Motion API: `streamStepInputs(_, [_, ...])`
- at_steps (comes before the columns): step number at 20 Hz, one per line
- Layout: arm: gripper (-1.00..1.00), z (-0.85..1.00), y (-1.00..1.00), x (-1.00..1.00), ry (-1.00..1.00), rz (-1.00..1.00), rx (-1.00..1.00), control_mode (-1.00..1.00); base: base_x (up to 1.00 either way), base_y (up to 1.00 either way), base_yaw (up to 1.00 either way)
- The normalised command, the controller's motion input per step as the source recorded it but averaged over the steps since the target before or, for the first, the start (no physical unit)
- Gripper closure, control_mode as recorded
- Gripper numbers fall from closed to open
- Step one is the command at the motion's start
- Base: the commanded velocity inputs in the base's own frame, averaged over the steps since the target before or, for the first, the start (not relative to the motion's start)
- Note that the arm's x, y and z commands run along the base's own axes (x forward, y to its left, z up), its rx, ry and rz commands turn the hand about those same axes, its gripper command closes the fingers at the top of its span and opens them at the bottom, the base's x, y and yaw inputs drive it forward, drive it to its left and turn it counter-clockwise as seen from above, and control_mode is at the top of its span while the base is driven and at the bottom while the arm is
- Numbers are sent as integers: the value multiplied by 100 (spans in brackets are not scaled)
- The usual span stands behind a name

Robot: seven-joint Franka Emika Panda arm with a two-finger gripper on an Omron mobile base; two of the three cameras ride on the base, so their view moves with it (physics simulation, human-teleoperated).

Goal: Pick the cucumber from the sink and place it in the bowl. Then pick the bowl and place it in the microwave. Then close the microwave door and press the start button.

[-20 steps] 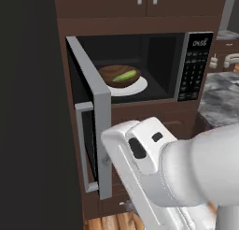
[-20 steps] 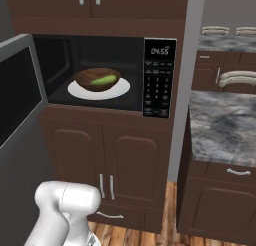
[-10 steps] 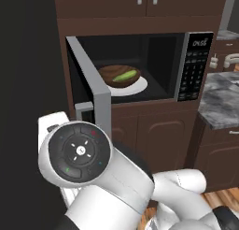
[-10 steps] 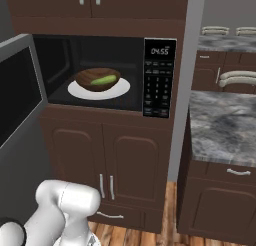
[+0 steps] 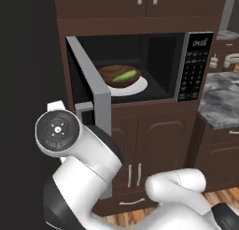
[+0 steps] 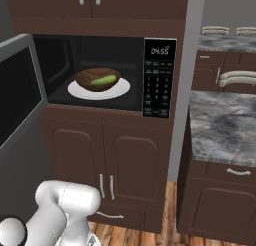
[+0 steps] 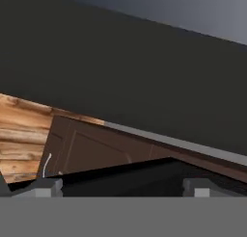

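Two dark finger tips (image 7: 46, 187) of my gripper (image 7: 121, 187) stand far apart at 6 o'clock in the hand view, with nothing between them. They face a dark wall, brown cabinet doors (image 7: 91, 151) and wood floor (image 7: 21, 135) at 9 o'clock. The cucumber (image 5: 125, 76) lies in the bowl (image 5: 119, 76). The bowl sits on the white plate (image 5: 135, 87) inside the microwave (image 6: 105, 72). The microwave door (image 5: 91, 100) hangs open at 9 o'clock of the bowl.
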Motion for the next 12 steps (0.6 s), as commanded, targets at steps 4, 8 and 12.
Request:
streamStepInputs(4, [-100,-4,-97,60,-4,0,0,-100,0,0,0])
streamStepInputs(8, [-100,0,-100,45,0,0,0,-100,0,0,0])
streamStepInputs(12, [-100,0,-100,93,0,0,0,-100,0,0,0])
